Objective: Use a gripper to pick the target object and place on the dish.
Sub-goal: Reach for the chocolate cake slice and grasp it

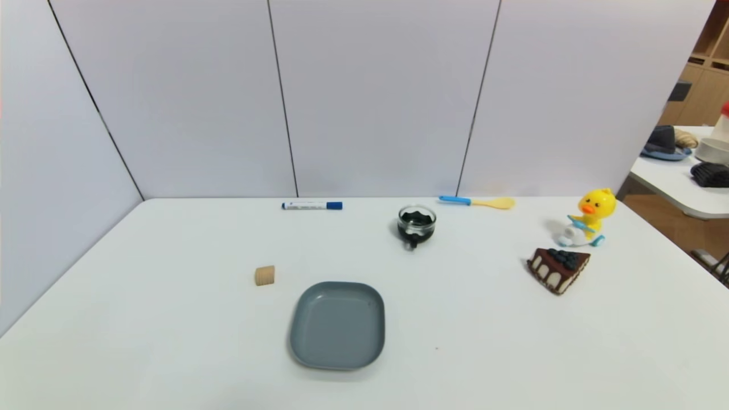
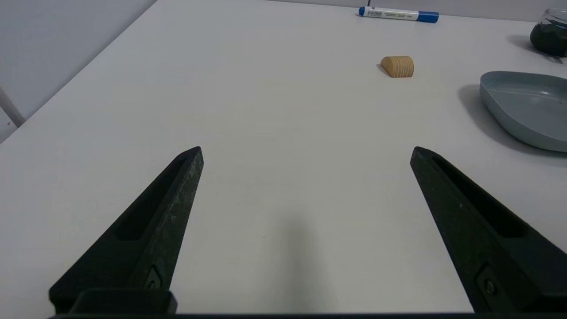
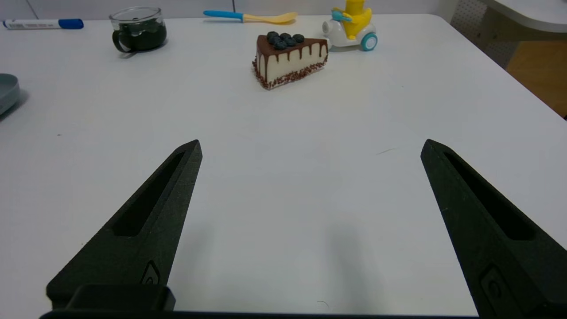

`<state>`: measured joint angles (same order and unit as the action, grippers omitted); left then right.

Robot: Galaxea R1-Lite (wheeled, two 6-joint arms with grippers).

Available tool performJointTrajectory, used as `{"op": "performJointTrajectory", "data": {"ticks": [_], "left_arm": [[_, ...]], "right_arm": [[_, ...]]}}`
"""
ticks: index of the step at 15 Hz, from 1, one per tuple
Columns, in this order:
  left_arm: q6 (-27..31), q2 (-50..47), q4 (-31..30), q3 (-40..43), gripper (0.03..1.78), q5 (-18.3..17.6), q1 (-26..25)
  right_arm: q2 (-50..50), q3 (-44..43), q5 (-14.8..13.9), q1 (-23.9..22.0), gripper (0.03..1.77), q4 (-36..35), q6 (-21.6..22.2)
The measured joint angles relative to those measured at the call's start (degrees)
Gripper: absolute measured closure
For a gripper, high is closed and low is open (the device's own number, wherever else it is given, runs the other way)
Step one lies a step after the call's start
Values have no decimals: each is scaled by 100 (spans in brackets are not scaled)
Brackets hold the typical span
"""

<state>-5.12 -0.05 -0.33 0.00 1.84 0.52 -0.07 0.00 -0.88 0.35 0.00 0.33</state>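
jaws (image 2: 307,153) (image 3: 312,146) both spread empty; duck toy (image 1: 592,213) stands just behind cake slice (image 1: 559,267).

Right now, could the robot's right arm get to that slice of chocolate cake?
Probably yes: the right gripper is open, and only bare tabletop shows between it and the cake slice. The duck toy sits close behind the slice, so it might get nudged.
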Motion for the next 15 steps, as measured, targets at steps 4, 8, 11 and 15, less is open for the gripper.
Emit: {"op": "performJointTrajectory", "data": {"ticks": [4,8,11,15], "left_arm": [[-2,0,0,0,12,0,0],[-2,0,0,0,12,2,0],[0,0,0,0,12,2,0],[-5,0,0,0,12,0,0]], "right_arm": [[2,0,6,5,9,0,2],[67,-112,26,0,9,374,-44],[469,-595,61,9,9,973,-49],[1732,-1623,211,121,9,1297,-12]]}}
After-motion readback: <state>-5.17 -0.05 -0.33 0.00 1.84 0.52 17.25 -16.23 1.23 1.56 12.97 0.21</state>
